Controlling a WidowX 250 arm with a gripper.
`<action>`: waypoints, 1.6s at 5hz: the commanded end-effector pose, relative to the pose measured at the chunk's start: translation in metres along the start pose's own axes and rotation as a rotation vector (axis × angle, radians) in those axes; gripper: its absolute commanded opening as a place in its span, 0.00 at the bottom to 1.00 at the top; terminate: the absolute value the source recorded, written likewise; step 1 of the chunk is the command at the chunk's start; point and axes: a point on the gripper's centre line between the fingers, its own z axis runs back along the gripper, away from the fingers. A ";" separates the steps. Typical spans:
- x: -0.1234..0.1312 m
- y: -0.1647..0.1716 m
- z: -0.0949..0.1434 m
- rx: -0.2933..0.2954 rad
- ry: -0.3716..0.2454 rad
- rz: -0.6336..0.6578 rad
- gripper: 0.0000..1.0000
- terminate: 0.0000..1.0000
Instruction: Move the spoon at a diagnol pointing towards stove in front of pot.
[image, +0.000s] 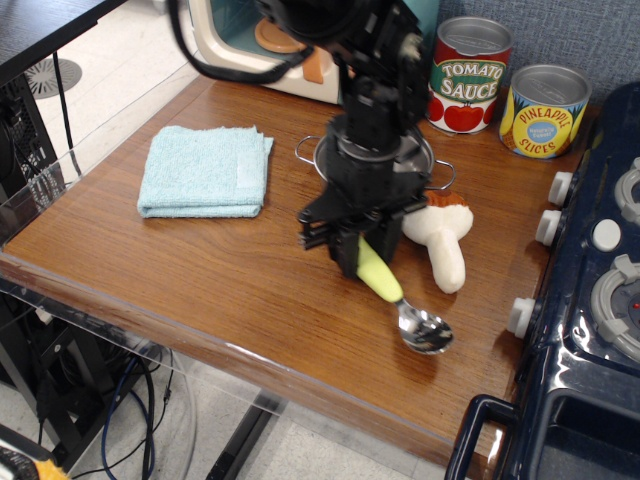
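Note:
My gripper (358, 247) is shut on the yellow-green handle of the spoon (400, 302). The spoon lies on a diagonal, its shiny bowl low at the wooden table and pointing right-forward toward the navy stove (590, 330). The gripper stands in front of the steel pot (372, 165), which the arm mostly hides; only its rim and loop handles show. I cannot tell whether the spoon bowl touches the table.
A white mushroom toy (442, 240) lies just right of the gripper. A light blue towel (205, 170) is at the left. Tomato sauce can (470, 75), pineapple can (542, 110) and the teal-and-cream microwave (260, 45) stand at the back. The table's front edge (250, 360) is near.

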 end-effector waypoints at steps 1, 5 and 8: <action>-0.005 -0.003 0.011 -0.025 -0.010 -0.043 0.00 0.00; 0.009 0.002 0.043 -0.058 0.018 0.022 1.00 0.00; 0.017 0.016 0.100 -0.193 -0.029 -0.008 1.00 0.00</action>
